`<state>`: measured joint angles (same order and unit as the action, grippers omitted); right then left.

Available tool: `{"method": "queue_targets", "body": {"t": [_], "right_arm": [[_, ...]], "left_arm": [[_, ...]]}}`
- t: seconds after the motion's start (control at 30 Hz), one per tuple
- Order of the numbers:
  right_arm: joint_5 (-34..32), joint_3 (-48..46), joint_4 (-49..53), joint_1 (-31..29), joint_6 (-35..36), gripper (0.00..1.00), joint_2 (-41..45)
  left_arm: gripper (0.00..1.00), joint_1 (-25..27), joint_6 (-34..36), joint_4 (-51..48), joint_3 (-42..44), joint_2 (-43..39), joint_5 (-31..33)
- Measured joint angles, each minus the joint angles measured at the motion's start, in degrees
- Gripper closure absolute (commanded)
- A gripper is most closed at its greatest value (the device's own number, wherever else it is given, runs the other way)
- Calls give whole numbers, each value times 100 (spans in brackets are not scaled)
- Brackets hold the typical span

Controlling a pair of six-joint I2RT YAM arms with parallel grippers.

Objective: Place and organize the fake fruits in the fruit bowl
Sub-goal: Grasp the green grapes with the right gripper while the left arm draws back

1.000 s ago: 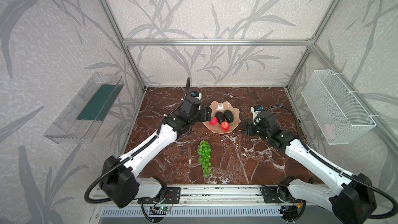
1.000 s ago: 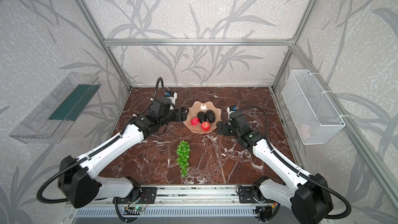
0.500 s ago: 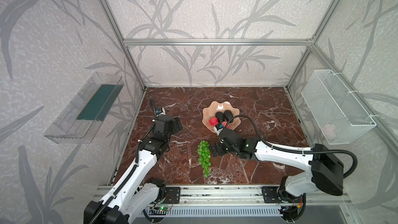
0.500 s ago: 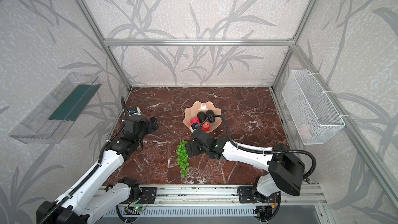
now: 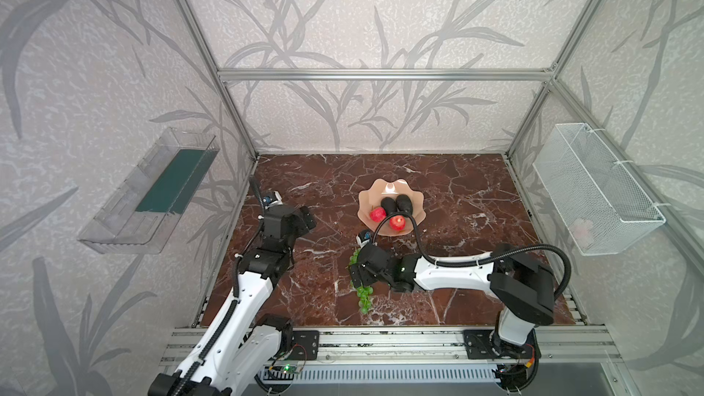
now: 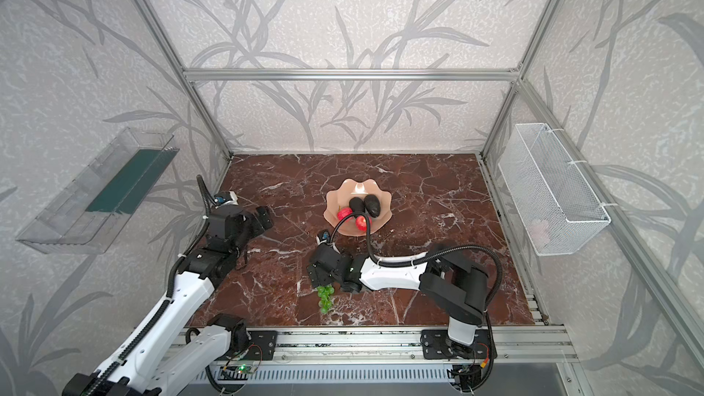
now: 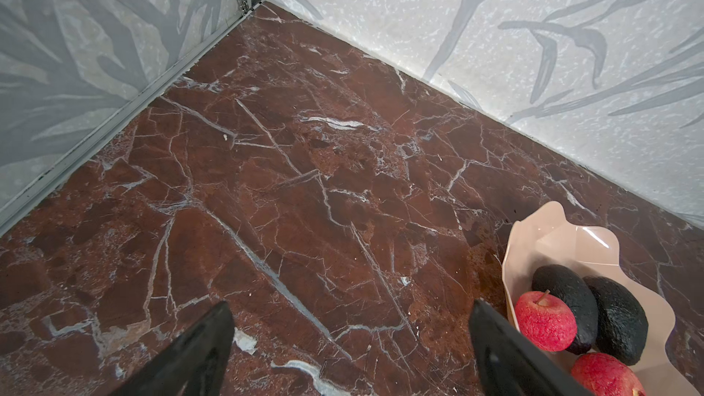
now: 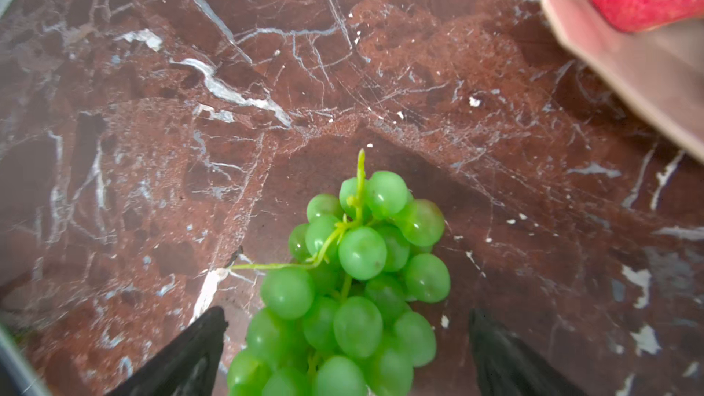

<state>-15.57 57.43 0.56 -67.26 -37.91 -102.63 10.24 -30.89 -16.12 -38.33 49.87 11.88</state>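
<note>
The peach-pink fruit bowl (image 5: 389, 185) (image 6: 359, 187) stands mid-table. In it lie two red apples (image 5: 377, 214) (image 5: 397, 223) and two dark avocados (image 5: 389, 204) (image 5: 404, 203). The green grapes (image 5: 364, 297) (image 8: 354, 280) lie on the marble in front of the bowl. My right gripper (image 5: 355, 279) (image 8: 346, 321) hangs over the upper part of the bunch. It is open, one finger on each side of the grapes, and does not squeeze them. My left gripper (image 5: 309, 219) (image 7: 348, 310) is open and empty, left of the bowl (image 7: 533, 230).
A clear plastic tray (image 5: 148, 192) hangs on the left wall and a white wire basket (image 5: 598, 188) on the right wall. The right arm's black cable (image 5: 415, 230) arcs over the bowl's front rim. Aluminium frame rails edge the table.
The right arm swung from the bowl's right side across to the grapes in front. The left arm drew back from the bowl toward the left wall, and its jaws opened wider.
</note>
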Motion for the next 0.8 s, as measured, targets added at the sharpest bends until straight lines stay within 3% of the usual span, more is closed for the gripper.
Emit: {"method": "queue_targets", "body": {"t": [0.23,0.47,0.67,0.8], "right_arm": [[-415,24,-308,-46,-173,11,-415],[-555,111,-566,-46,-195,38,-584],[-584,37,-848,-46,-157,52,-579],[-621,-225,-1176,-46,-118,56,-468]], "left_arm": [[3,-33,-20,-11,50,-68,-57],[3,-63,-20,-11,50,-68,-116],[3,-63,-22,-11,57,-68,-164],[3,-70,-22,-11,57,-68,-177]]}}
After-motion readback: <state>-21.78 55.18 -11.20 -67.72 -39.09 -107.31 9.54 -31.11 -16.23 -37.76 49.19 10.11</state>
